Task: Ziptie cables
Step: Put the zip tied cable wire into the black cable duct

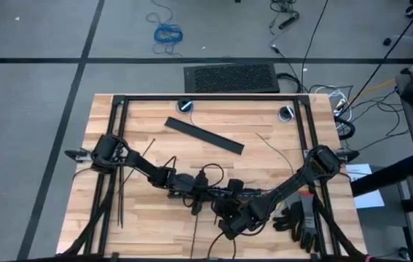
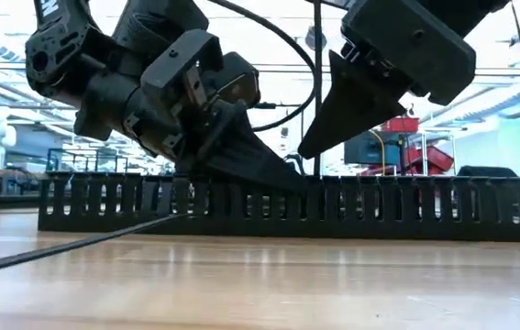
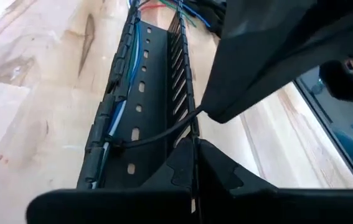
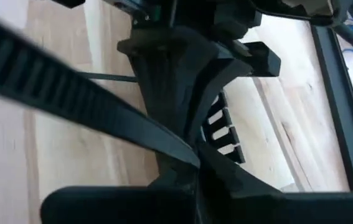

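The cables [image 3: 119, 112], thin blue and pale wires, lie inside the black slotted bar [image 2: 425, 206] along one wall. One of the zipties [image 3: 157, 135] is looped around them and arcs up over the channel to my right gripper [image 4: 196, 167], which is shut on it. My left gripper [image 3: 195, 165] is shut at the bar's other wall; in the low view [image 2: 273, 174] it reaches down onto the bar's top edge. Spare zipties [image 1: 121, 191] lie on the table by the left arm's base. My left gripper pinches the top of the slotted bar's side wall [image 3: 192, 132] between its two fingers, coming slantwise from above. The bar rests flat on the table. My right gripper pinches the ziptie's ribbed strap [image 4: 164, 140] between its fingertips, slanting down from above. The strap arcs slack from the loop on the cables [image 3: 117, 146] to the fingers.
A flat black bar [image 1: 203, 135] lies slantwise at the far middle. Another black strip [image 2: 67, 246] runs across the table toward the near edge. Dark gloves [image 1: 301, 218] lie at the near right. A black frame [image 1: 206, 98] borders the tabletop.
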### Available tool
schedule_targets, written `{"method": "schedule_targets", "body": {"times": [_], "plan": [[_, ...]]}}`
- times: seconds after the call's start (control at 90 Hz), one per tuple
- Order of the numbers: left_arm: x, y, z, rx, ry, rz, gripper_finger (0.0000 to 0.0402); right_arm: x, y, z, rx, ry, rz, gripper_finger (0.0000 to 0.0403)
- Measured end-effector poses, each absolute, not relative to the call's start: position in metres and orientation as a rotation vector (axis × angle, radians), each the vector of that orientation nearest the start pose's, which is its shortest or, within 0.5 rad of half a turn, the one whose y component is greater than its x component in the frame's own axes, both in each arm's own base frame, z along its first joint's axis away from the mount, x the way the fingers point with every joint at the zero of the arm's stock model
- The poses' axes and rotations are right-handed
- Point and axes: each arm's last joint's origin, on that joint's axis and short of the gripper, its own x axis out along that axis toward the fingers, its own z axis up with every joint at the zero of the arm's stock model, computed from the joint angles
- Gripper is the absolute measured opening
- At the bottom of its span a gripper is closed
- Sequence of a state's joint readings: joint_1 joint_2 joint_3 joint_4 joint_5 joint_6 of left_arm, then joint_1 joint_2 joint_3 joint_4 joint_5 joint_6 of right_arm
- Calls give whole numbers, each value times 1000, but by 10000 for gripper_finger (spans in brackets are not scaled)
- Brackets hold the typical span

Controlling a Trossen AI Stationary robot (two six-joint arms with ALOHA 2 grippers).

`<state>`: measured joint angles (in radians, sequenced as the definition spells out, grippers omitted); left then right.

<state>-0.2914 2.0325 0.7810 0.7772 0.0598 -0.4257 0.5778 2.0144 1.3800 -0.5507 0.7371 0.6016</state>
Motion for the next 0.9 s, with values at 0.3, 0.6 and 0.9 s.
{"method": "schedule_targets", "body": {"times": [0.3,0.6,0.9], "plan": [[338,-115,94,-215,502,-290,28,345,202,162,-155,839,-402,0],[337,-117,94,-174,493,-283,119,345,203,162,-138,852,-387,0],[339,-118,99,-161,429,-281,126,345,203,162,-134,854,-385,0]]}}
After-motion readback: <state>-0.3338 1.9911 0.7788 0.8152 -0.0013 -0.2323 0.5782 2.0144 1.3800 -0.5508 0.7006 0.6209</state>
